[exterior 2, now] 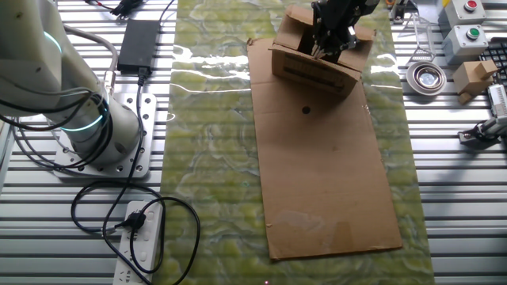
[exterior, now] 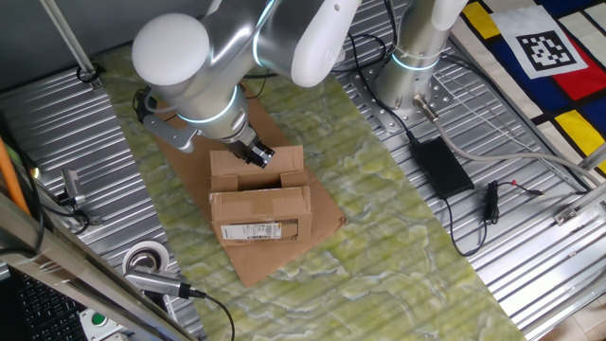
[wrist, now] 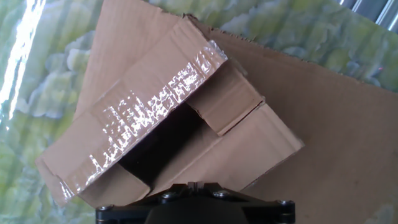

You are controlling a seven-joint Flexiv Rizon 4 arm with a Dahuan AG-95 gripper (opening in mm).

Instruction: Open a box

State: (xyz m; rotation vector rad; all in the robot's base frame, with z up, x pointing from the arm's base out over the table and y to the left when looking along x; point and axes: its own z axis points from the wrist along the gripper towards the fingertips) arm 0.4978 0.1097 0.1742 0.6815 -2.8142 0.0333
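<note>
The box (exterior: 261,210) is small and brown, with a white barcode label (exterior: 258,230) on its near side. It rests on a flat cardboard sheet (exterior: 317,204). Its top is partly open: the taped flap (wrist: 149,118) is folded outward and a dark opening (wrist: 161,146) shows beside a short inner flap (wrist: 227,102). My gripper (exterior: 258,152) hangs just above the box's far side, over the opening. In the hand view its fingertips (wrist: 196,185) are pressed together with nothing between them. In the other fixed view the gripper (exterior 2: 326,49) hides part of the box (exterior 2: 313,70).
The large flat cardboard sheet (exterior 2: 325,174) lies on a green patterned mat (exterior 2: 210,158). A round metal bowl sits at the front left, and a power adapter (exterior: 440,166) with cables to the right. Another small cardboard box (exterior 2: 474,75) and button units (exterior 2: 467,36) stand nearby.
</note>
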